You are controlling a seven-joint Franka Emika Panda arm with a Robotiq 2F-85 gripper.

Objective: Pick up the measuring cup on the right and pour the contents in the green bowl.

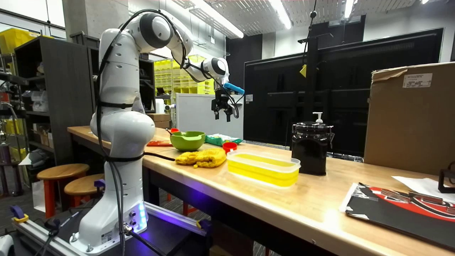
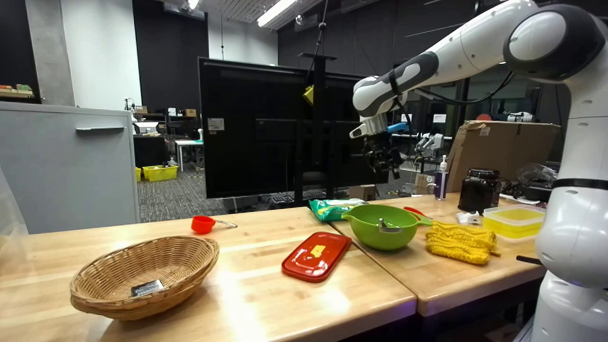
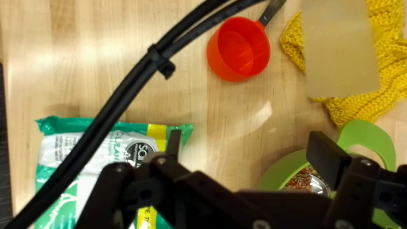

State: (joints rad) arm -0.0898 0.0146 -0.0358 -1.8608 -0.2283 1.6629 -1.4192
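There's your red measuring cup (image 3: 240, 52), upright on the wooden table (image 3: 178, 95), just beside the yellow knitted cloth (image 3: 353, 109)! Near it, the green bowl (image 2: 377, 241) holds brownish grains (image 3: 299, 179) and something metal (image 3: 318, 185). Your gripper (image 1: 223, 116) hangs above the table, fingers (image 3: 326, 156) spread wide: in the wrist view one shows over the green-and-white packet (image 3: 108, 146), the other over the bowl. Further out you have the yellow tray (image 1: 254, 170), the black jar (image 1: 309, 153) and, well apart, another red cup (image 2: 203, 224) near a wicker basket (image 2: 183, 287).
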